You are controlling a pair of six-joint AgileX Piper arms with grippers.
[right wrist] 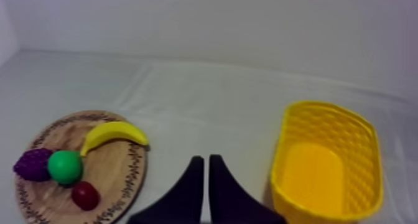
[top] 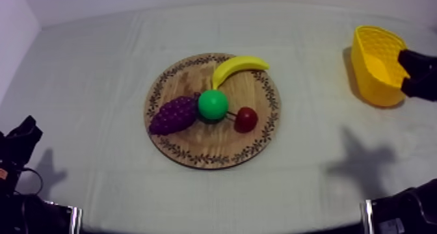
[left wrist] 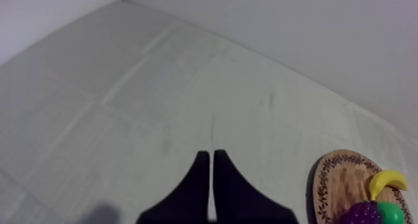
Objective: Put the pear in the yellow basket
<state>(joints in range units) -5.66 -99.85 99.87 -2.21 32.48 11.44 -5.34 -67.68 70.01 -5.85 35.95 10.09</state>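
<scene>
The green pear [top: 212,104] rests in the middle of the round wooden board [top: 195,152], between the purple grapes [top: 173,115] and the small red fruit [top: 246,119]. The yellow basket [top: 376,64] stands at the far right with nothing in it. My left gripper [left wrist: 208,153] is shut, its fingers lying together as a narrow wedge over bare cloth, far left of the board [left wrist: 336,177]. My right gripper [right wrist: 205,157] is shut too, over the cloth between the board [right wrist: 118,189] and the basket [right wrist: 326,164]. The pear [right wrist: 65,166] lies well to its left.
A banana [top: 237,67] curves along the board's far rim. A black shape [top: 418,71] sits at the table's right edge beside the basket. My left arm [top: 23,136] shows low at the left. Bare cloth surrounds the board.
</scene>
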